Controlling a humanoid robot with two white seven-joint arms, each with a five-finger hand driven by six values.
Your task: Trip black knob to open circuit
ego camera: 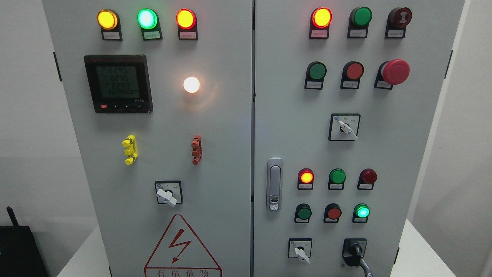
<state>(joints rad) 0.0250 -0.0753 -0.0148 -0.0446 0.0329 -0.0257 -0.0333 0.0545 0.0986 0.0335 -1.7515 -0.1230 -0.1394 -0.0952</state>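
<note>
A pale grey metal two-door electrical cabinet (pixel 230 154) stands on a white tabletop (pixel 419 250) against plain off-white walls (pixel 27 115). A black box with a short antenna (pixel 17 246) sits at the lower left, beside the tabletop.

The black rotary knob (pixel 355 250) sits in a black square plate at the bottom of the right door, right of a small white-handled selector switch (pixel 300 252) and below a lit green indicator lamp (pixel 361 211). Its handle's long axis looks close to upright, tilted slightly, though its pointing end is hard to make out. A grey cable-like piece (pixel 365 266) runs down and right from beneath it.

The left door carries a black digital meter (pixel 118 84), a glowing white lamp (pixel 191 84) and a red-outlined lightning warning triangle (pixel 180 246).

Neither robot hand shows, so the state of the fingers cannot be told.
</note>
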